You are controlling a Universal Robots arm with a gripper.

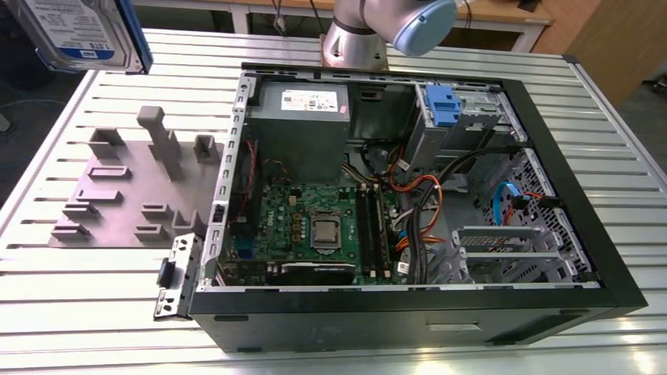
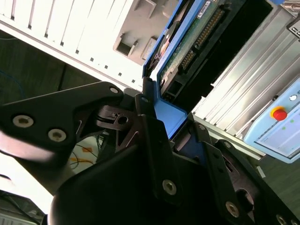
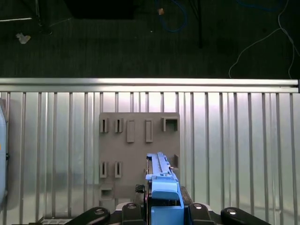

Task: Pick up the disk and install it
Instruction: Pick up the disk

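The disk (image 1: 78,31), silver with a white-and-blue label and a blue plastic carrier, hangs high at the exterior view's upper left, above the table's far corner. In the first wrist view the disk (image 3: 161,187) stands edge-on between the black fingers of my gripper (image 3: 164,208), over the grey fixture plate (image 3: 140,140). The second wrist view shows the disk (image 2: 187,42) from its green circuit-board side, the blue carrier clamped in my gripper (image 2: 171,126). The gripper is shut on the disk.
An open black computer case (image 1: 583,203) lies on the slatted metal table (image 1: 105,297), holding a grey power supply (image 1: 302,117) and a blue latch (image 1: 442,105) at the drive bay. The grey fixture plate (image 1: 115,195) sits at the exterior view's left. The arm's base (image 1: 360,39) stands behind the case.
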